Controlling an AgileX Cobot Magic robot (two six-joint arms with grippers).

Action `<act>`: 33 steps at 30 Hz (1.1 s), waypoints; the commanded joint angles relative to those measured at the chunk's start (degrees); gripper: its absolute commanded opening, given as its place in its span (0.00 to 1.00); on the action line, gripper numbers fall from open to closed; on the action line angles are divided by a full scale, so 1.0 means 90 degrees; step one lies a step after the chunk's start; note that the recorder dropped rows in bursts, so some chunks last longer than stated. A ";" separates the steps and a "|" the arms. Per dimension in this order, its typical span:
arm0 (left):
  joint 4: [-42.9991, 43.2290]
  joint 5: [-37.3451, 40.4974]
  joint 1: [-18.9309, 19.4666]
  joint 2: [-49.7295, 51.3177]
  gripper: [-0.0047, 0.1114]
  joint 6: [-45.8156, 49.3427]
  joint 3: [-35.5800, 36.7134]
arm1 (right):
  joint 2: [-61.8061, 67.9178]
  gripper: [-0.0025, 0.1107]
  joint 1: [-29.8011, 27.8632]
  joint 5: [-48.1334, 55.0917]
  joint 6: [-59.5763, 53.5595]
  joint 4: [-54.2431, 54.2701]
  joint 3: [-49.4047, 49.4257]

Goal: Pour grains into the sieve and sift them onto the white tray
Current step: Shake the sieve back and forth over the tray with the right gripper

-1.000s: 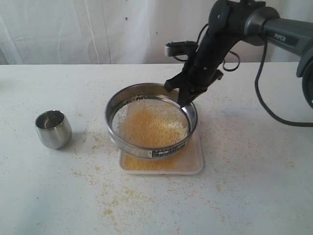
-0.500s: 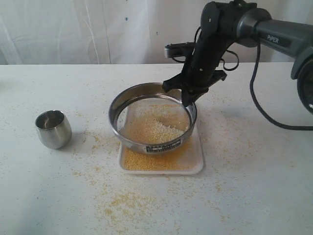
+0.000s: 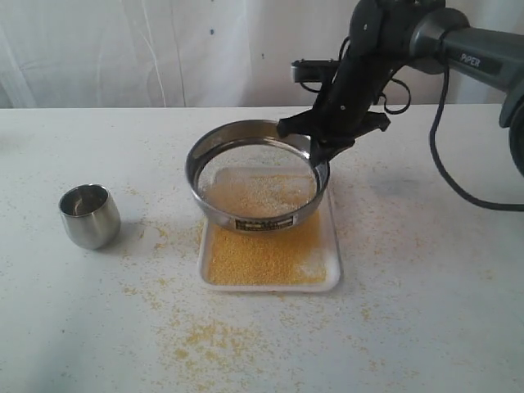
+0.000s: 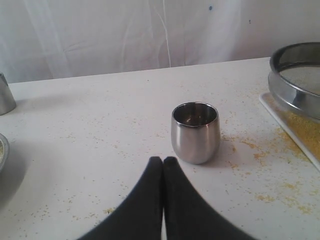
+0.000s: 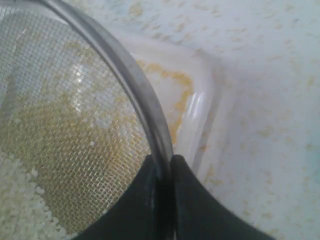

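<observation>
My right gripper (image 3: 315, 152) is shut on the far right rim of the sieve (image 3: 255, 214), holding the steel ring tilted above the white tray (image 3: 332, 246). Pale coarse grains (image 3: 260, 192) lie on the mesh. Fine yellow grains (image 3: 266, 260) cover the tray's near half. In the right wrist view the fingers (image 5: 187, 192) pinch the sieve wall (image 5: 142, 105), with mesh (image 5: 60, 115) on one side and the tray corner (image 5: 200, 110) on the other. My left gripper (image 4: 163, 160) is shut and empty, well short of the small steel cup (image 4: 195, 131). The left gripper is out of the exterior view.
The small steel cup (image 3: 88, 215) stands upright on the table's left. Spilled yellow grains (image 3: 205, 336) are scattered over the table in front of the tray. A white curtain (image 3: 164, 49) hangs behind. Another metal object (image 4: 5, 95) shows at the edge of the left wrist view.
The sieve has shifted back and to the right over the tray. More yellow meal now lies on the tray, and less yellow remains on the mesh. The left side has not visibly moved.
</observation>
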 commanded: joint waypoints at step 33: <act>-0.0040 -0.0039 0.0019 -0.0034 0.04 -0.0035 0.0024 | -0.0407 0.02 -0.0240 0.0748 -0.1370 0.1586 -0.0073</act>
